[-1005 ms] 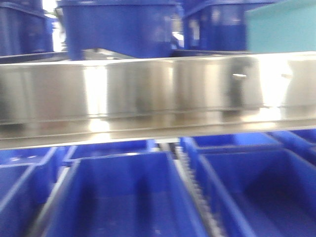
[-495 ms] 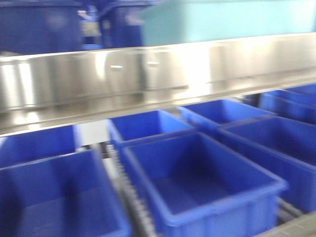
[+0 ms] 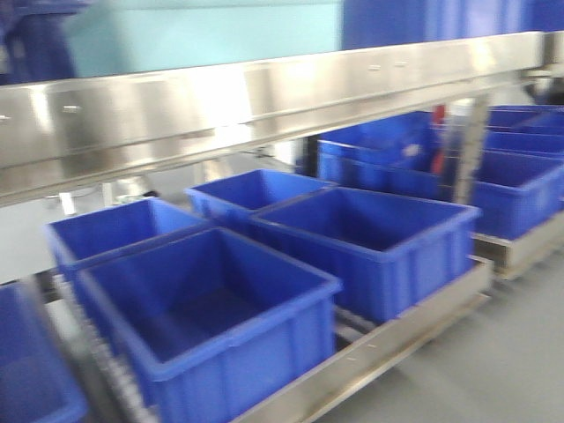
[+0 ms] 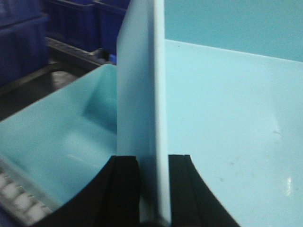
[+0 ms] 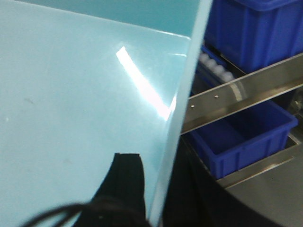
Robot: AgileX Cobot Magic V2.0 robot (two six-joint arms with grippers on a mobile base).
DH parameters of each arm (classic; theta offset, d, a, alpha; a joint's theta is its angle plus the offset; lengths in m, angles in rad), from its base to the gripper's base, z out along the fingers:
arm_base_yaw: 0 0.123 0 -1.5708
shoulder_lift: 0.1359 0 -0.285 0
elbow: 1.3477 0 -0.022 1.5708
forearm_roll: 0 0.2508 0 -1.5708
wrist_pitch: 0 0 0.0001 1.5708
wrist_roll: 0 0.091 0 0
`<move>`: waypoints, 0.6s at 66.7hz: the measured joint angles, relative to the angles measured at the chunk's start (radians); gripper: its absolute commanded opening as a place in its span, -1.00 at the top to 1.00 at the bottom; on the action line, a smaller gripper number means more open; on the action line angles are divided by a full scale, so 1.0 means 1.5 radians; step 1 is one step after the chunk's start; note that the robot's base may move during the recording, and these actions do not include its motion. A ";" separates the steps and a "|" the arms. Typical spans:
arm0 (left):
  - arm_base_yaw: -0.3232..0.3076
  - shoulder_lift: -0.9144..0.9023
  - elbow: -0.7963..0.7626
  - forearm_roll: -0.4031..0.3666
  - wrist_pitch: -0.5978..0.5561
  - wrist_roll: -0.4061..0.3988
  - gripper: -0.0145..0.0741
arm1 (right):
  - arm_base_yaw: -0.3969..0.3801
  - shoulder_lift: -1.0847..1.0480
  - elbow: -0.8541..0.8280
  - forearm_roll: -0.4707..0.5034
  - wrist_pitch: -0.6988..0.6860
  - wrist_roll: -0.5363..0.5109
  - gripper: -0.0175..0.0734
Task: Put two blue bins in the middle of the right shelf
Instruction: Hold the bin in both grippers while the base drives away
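I'm watching the left gripper (image 4: 152, 163) clamping the pale sky-blue rectangular plastic bin (image 4: 227, 118) by its wall, another pale blue bin showing above the stainless steel shelf rail (image 3: 264, 97); right gripper (image 5: 158, 163) sitting at the wall, can't tell if clamped.

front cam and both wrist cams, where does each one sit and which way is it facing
Front: on the robot, facing a steel shelf with dark blue bins below; pale blue bin at the top; no arm visible.
Left wrist: behind the left end effector, which is clamped on the bin's wall.
Right wrist: behind the right end effector, looking along the bin's wall; two black fingers show.
Shared: both wrist cams show the held pale blue bin.
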 measured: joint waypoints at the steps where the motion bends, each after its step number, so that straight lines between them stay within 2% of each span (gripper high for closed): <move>1: 0.000 0.000 0.000 0.000 0.000 0.000 0.92 | 0.000 0.000 0.000 0.000 0.000 0.000 0.95; 40: 0.000 0.000 0.000 0.000 0.000 0.002 0.92 | 0.000 0.000 0.000 0.000 0.000 0.001 0.95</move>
